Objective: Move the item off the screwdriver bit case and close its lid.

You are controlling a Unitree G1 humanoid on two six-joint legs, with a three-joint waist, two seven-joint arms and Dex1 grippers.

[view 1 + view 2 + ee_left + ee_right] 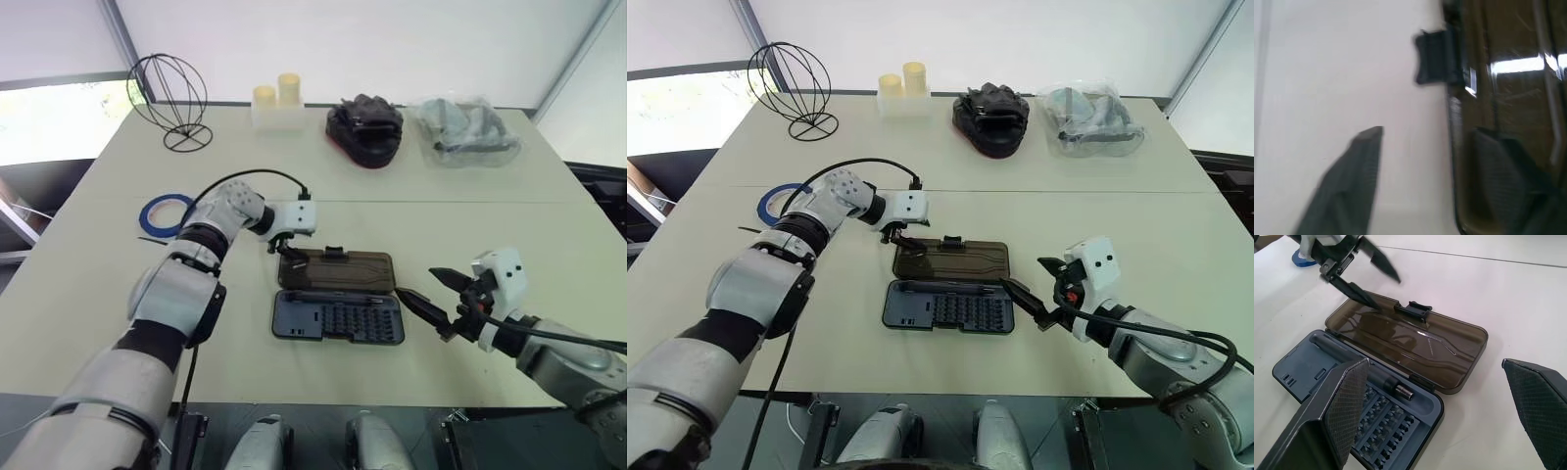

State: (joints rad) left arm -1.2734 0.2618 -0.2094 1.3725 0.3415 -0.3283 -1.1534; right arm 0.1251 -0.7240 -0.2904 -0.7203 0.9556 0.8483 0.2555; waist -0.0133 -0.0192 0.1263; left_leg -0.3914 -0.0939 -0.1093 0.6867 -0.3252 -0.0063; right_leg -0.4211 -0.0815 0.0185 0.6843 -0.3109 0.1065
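While the screwdriver bit case (338,318) lies open | left gripper (1362,275) spread at the lid (338,269) edge | right gripper (428,292) wide, empty | blue tape (162,212) aside on table (441,215)

Glossy translucent plastic lid (1415,340), matt plastic screwdriver bit case (1327,377), smooth table (470,206)

Lid (1508,122) (latch tab (1432,58)) on table (1327,73)
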